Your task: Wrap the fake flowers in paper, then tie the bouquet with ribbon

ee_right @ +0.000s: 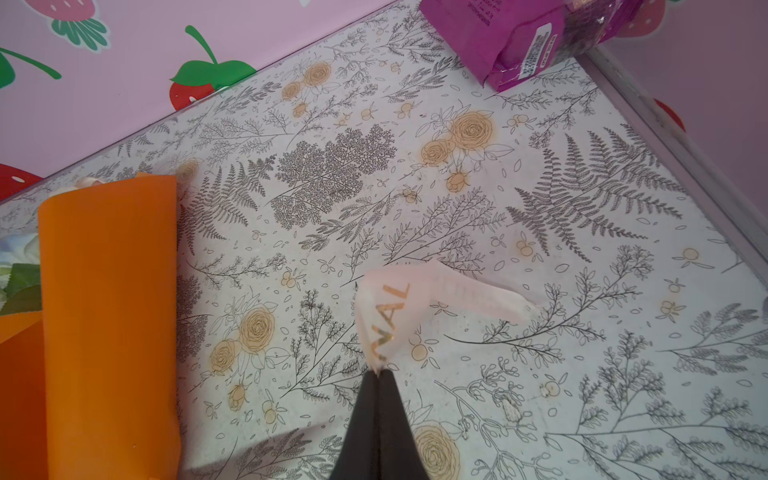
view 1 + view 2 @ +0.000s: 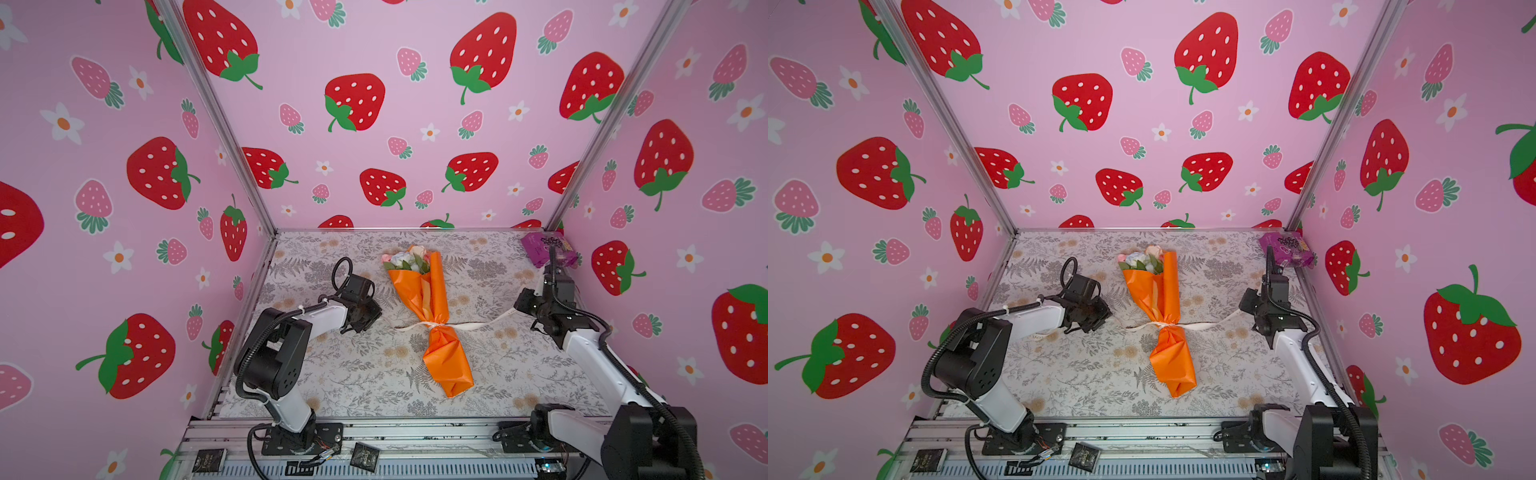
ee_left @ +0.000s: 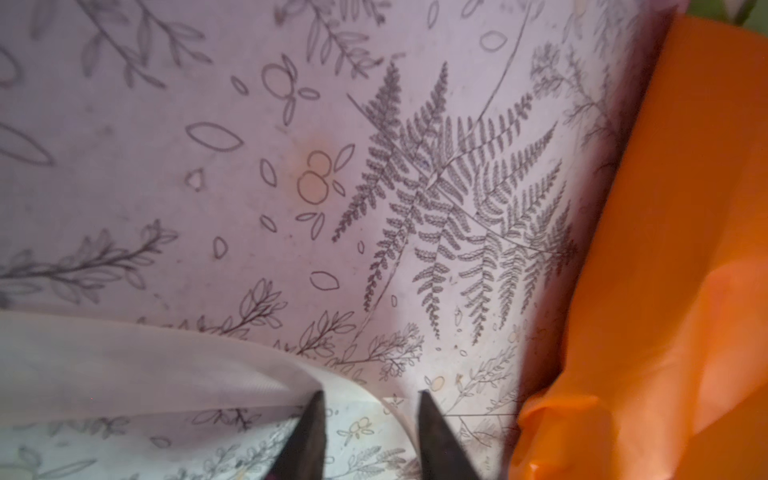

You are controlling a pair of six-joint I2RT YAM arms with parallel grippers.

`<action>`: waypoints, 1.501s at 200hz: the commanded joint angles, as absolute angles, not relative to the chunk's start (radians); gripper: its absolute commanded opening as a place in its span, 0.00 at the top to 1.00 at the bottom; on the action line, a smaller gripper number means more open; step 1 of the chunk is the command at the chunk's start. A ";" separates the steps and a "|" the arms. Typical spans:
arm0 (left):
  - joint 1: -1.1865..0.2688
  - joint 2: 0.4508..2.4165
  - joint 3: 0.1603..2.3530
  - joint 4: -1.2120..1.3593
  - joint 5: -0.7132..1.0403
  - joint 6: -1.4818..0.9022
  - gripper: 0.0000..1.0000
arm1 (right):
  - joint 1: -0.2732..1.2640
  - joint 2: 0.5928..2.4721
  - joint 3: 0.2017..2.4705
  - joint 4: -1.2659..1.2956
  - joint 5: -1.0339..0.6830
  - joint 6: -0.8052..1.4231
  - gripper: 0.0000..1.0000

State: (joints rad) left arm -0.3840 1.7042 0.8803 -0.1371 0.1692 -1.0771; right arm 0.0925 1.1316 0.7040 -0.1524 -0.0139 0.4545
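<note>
**Fig.** Counter seen from above, with both wrist views.

The bouquet [image 2: 424, 299] lies at the centre of my counter [image 2: 353, 374], flower heads toward 12 o'clock and the twisted tail of orange paper [image 2: 449, 365] toward 5 o'clock. A pale ribbon [image 2: 432, 326] cinches the waist. One tail runs out to 3 o'clock, and a shorter one runs to 9 o'clock.

My right tool [image 1: 379, 372] is closed tight, its tips pinching near the far end of the 3 o'clock tail. That tail hangs clear of the counter.

My left tool [image 3: 370, 395] sits just beside the wrap at 9 o'clock. Its tips stand a little apart and the ribbon passes between them. I cannot tell whether it is gripped.

A purple packet [image 2: 544, 249] rests in the far corner at 1 o'clock, well clear.

Hazards, as I judge them:
- **Dragging:** if only the right side pulls, the light bouquet would likely slide toward 3 o'clock rather than tighten.
- **Slipping:** the ribbon looks thin and slick, and the right pinch holds it only near its end, so a firm tug could free it.
- **Missed grip:** the left tips may shut beside the ribbon, leaving that end free.
- **Snagging:** the left tool is close enough to the paper to catch or crease it.
- **Loose tie:** I cannot make out a finished knot at the waist, so slack on either tail might let the cinch open.
</note>
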 commanded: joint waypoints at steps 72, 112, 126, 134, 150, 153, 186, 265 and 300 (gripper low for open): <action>-0.411 1.593 0.876 -0.140 0.254 -1.062 1.00 | 0.120 1.085 0.748 -0.120 -0.118 0.439 1.00; -0.536 1.487 0.943 -0.178 0.269 -0.921 1.00 | 0.137 1.088 0.809 -0.074 -0.275 0.449 1.00; -0.590 1.462 0.959 -0.194 0.260 -0.889 1.00 | 0.164 1.094 0.836 -0.045 -0.314 0.463 1.00; -0.620 1.452 0.966 -0.201 0.255 -0.877 1.00 | 0.184 1.095 0.851 -0.027 -0.325 0.470 1.00; -0.672 1.432 0.974 -0.196 0.257 -0.856 1.00 | 0.230 1.103 0.891 -0.007 -0.334 0.480 1.00; -0.681 1.427 0.974 -0.193 0.256 -0.850 1.00 | 0.241 1.106 0.899 -0.006 -0.337 0.479 1.00; -0.777 1.416 1.011 -0.195 0.255 -0.762 1.00 | 0.379 1.186 0.999 0.009 -0.379 0.461 1.00; -0.904 1.336 0.877 -0.043 0.148 -0.794 1.00 | 0.702 1.536 1.251 -0.005 -0.508 0.427 1.00; -0.916 1.292 0.835 -0.024 0.111 -0.788 1.00 | 0.778 1.707 1.362 -0.093 -0.661 0.359 1.00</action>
State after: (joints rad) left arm -0.9062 1.3262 0.8589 -0.0704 0.1749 -0.7895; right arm 0.7429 1.6344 1.3075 -0.0254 -0.5163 0.4244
